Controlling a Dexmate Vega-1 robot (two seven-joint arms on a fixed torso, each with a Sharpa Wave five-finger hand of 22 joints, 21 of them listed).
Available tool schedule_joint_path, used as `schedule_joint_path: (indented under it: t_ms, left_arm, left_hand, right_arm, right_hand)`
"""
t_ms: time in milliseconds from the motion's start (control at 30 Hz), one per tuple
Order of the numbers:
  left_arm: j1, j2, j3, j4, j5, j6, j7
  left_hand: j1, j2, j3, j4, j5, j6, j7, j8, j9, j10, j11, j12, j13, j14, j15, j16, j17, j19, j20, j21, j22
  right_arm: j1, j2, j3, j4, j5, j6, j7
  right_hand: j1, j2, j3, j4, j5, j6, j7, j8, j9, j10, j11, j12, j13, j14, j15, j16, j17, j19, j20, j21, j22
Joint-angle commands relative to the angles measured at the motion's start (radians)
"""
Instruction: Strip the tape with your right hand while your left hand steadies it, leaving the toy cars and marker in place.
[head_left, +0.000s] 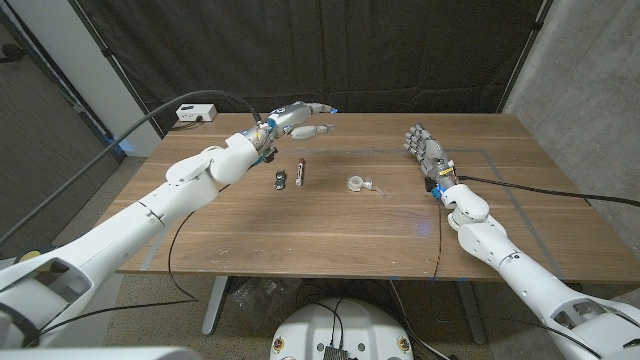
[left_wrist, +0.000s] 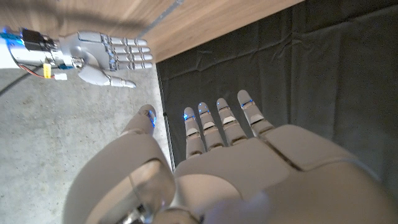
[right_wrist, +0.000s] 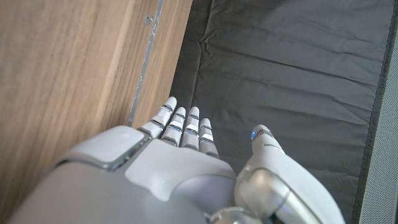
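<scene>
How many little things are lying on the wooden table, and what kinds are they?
Small dark toy car: 1
Marker pen with a red cap: 1
Clear tape roll with a loose tail: 1
Total: 3

The task speaks of toy cars, but only one can be made out. Both robot hands, left hand and right hand, hold nothing.

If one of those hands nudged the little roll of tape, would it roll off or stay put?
Probably stay put: the tape roll seems to lie flat on the table, hole upward, so it should slide rather than roll. It looks small and light, so it would shift easily. Its loose end might drag.
</scene>
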Motion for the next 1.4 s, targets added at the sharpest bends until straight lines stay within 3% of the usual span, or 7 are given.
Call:
schedule_joint_path:
  t_ms: [33,267,433,767,967,1200,1400]
  left_arm:
    - [-0.069,0.001,0.065,-0.027,0.065,0.048,-0.211]
    - [-0.097,-0.003,0.097,-0.031,0.135,0.039,-0.242]
    - [-0.121,-0.002,0.122,-0.048,0.212,0.038,-0.278]
    - [-0.163,-0.025,0.169,-0.054,0.369,0.011,-0.307]
    - [-0.195,-0.047,0.196,-0.038,0.442,-0.02,-0.318]
    - [-0.228,-0.081,0.229,-0.018,0.519,-0.037,-0.333]
    - [-0.245,-0.098,0.256,-0.005,0.591,-0.048,-0.323]
  left_hand:
    - [0.012,-0.001,0.005,-0.009,-0.007,0.018,0.001,0.01,0.0,0.015,-0.006,0.007,0.003,0.013,-0.013,0.002,0.004,0.011,0.0,0.009,0.003]
    - [0.043,0.006,0.02,-0.028,-0.006,0.03,0.002,0.005,-0.001,0.008,-0.011,-0.008,0.003,0.001,-0.018,-0.011,0.001,0.015,-0.012,0.007,0.002]
    - [0.09,-0.004,0.036,-0.061,-0.009,0.076,0.001,0.011,-0.001,0.021,-0.021,-0.019,0.002,0.005,-0.023,-0.021,-0.003,0.018,-0.015,0.003,0.001]
    - [0.215,-0.053,0.06,-0.12,-0.011,0.144,-0.016,0.012,-0.001,0.028,-0.045,-0.046,0.002,-0.014,-0.029,-0.044,-0.007,0.023,-0.022,-0.007,0.0]
    - [0.341,-0.108,0.068,-0.116,-0.011,0.275,0.013,0.029,0.003,0.101,-0.059,-0.046,0.004,0.005,-0.047,-0.041,-0.006,0.047,-0.022,-0.012,0.002]
    - [0.364,-0.154,0.048,-0.106,-0.01,0.234,0.011,-0.004,0.005,0.063,-0.049,-0.069,0.006,-0.007,-0.037,-0.046,-0.002,0.048,-0.008,-0.019,0.002]
    - [0.404,-0.164,0.044,-0.101,0.003,0.275,-0.006,-0.002,0.009,0.058,-0.055,-0.067,0.009,-0.025,-0.039,-0.047,0.002,0.028,-0.013,-0.035,0.004]
  right_arm:
    - [-0.024,-0.011,-0.007,-0.042,-0.017,-0.012,-0.023]
    - [-0.03,-0.015,-0.013,-0.062,-0.03,-0.001,-0.021]
    - [-0.033,-0.019,-0.017,-0.073,-0.043,0.015,-0.015]
    - [-0.049,-0.025,-0.016,-0.092,-0.05,0.031,-0.018]
    - [-0.065,-0.032,-0.011,-0.107,-0.047,0.028,-0.025]
    - [-0.069,-0.029,-0.008,-0.095,-0.038,0.039,-0.015]
    - [-0.062,-0.025,-0.011,-0.078,-0.03,0.044,0.006]
  right_hand:
    - [0.014,0.0,0.0,-0.008,-0.005,0.02,0.001,0.008,0.002,0.025,0.001,0.008,0.002,0.017,0.004,0.007,0.005,0.016,0.001,-0.001,0.003]
    - [0.013,0.0,-0.003,-0.01,-0.006,0.041,0.002,0.012,0.003,0.048,0.002,0.014,0.003,0.03,0.009,0.008,0.005,0.023,0.004,-0.003,0.004]
    - [0.012,0.0,-0.004,-0.011,-0.007,0.05,0.0,0.013,0.003,0.056,0.008,0.016,0.003,0.035,0.013,0.008,0.005,0.026,0.006,-0.004,0.004]
    - [0.009,0.0,-0.008,-0.012,-0.008,0.071,-0.006,0.016,0.004,0.082,0.007,0.022,0.003,0.041,0.015,0.006,0.006,0.029,0.008,-0.008,0.005]
    - [0.008,-0.001,-0.01,-0.013,-0.009,0.075,-0.004,0.015,0.004,0.09,0.006,0.024,0.003,0.044,0.012,0.006,0.006,0.03,0.008,-0.01,0.005]
    - [0.0,-0.001,-0.014,-0.009,-0.01,0.082,-0.002,0.015,0.004,0.096,0.003,0.024,0.004,0.047,0.012,0.006,0.008,0.031,0.008,-0.012,0.005]
    - [-0.004,0.0,-0.015,-0.007,-0.01,0.087,-0.002,0.015,0.004,0.099,0.003,0.024,0.004,0.051,0.014,0.007,0.008,0.032,0.009,-0.013,0.005]
